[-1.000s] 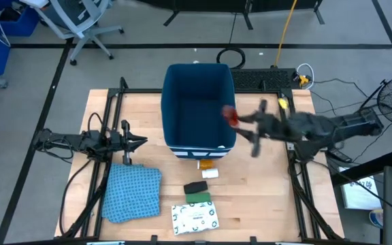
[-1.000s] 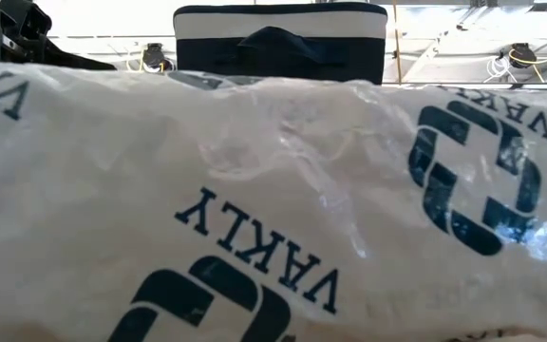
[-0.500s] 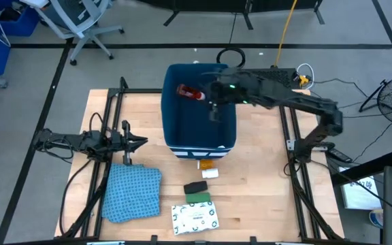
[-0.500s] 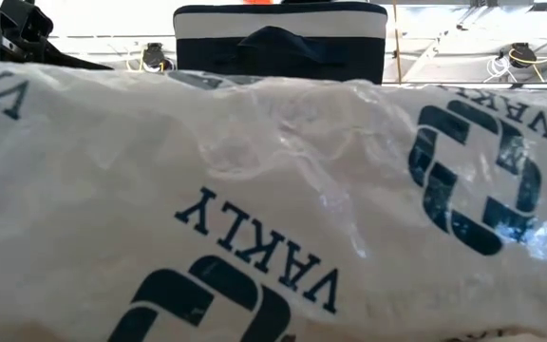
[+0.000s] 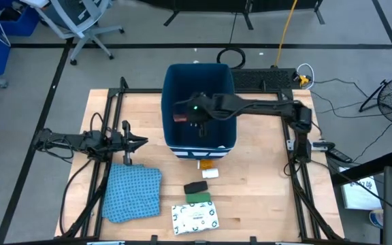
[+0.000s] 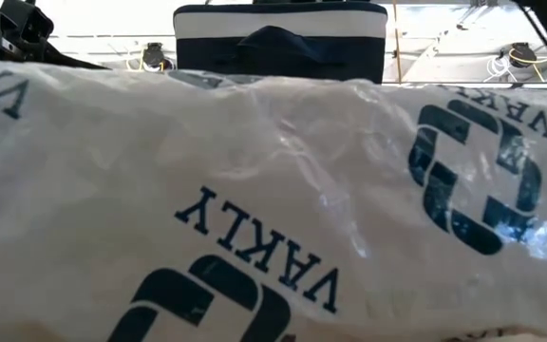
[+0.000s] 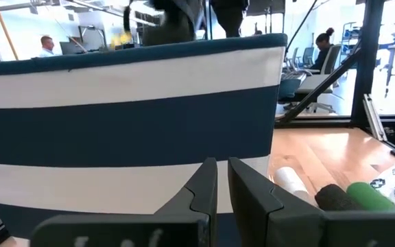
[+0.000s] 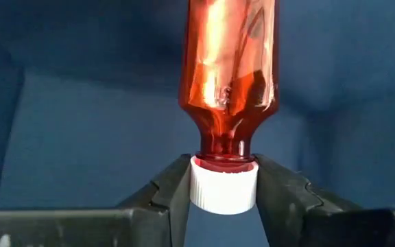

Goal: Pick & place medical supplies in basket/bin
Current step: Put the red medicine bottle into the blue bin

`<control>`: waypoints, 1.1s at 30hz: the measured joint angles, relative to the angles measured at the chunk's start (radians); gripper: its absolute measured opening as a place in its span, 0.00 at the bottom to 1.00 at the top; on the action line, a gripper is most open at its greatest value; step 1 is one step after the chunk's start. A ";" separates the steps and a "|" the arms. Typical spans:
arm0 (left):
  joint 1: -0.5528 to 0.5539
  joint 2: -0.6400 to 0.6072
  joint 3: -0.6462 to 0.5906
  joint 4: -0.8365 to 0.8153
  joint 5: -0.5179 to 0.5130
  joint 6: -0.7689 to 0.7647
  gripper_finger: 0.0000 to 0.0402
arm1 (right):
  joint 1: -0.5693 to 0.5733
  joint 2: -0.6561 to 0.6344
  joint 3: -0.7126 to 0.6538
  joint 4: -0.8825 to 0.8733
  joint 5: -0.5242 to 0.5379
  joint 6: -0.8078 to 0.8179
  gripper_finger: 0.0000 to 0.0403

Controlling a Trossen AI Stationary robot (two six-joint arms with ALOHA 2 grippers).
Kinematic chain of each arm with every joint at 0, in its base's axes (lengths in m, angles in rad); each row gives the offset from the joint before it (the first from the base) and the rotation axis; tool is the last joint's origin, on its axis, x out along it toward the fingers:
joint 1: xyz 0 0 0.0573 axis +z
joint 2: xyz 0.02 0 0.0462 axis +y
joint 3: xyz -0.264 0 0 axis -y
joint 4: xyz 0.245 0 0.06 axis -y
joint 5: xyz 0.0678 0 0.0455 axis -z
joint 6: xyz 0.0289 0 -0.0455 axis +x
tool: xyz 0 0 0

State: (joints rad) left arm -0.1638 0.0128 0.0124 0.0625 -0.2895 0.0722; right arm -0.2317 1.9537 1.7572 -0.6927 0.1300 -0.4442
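- Blue patterned cloth point(image 5: 133, 192) lies at the table's near left; my left gripper point(image 5: 141, 141) waits above it, beside the bin, fingers nearly closed, holding nothing.
- Printed packet point(image 5: 195, 218), green block point(image 5: 199, 198) and black block point(image 5: 195, 187) sit in front of the dark-blue bin point(image 5: 199, 75).
- A white packet point(image 6: 273, 209) fills the low view.
- My right gripper point(image 8: 223, 180), arm stretched across the bin, pinches the white cap of the red bottle point(image 8: 229, 65) over the bin's interior.

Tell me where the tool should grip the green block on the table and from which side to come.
Grip the green block by its two short ends, coming straight down from above. It lies flat, with the black block against one long side and the white packet close on the other, so its two short ends look like the freest faces for the fingers.
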 joint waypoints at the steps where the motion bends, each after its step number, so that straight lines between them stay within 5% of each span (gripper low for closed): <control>1: 0.000 0.000 0.000 -0.001 0.000 -0.003 0.10 | -0.002 0.016 -0.007 0.006 0.000 0.006 0.32; 20: 0.000 0.000 0.000 -0.001 0.000 -0.019 0.10 | -0.003 0.070 -0.343 0.115 -0.055 0.040 0.32; 33: 0.000 0.000 0.000 0.002 -0.009 -0.015 0.10 | -0.004 0.047 -0.369 0.185 -0.053 0.055 0.34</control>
State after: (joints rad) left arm -0.1641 0.0128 0.0120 0.0643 -0.2981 0.0569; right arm -0.2359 2.0005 1.3880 -0.5079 0.0773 -0.3897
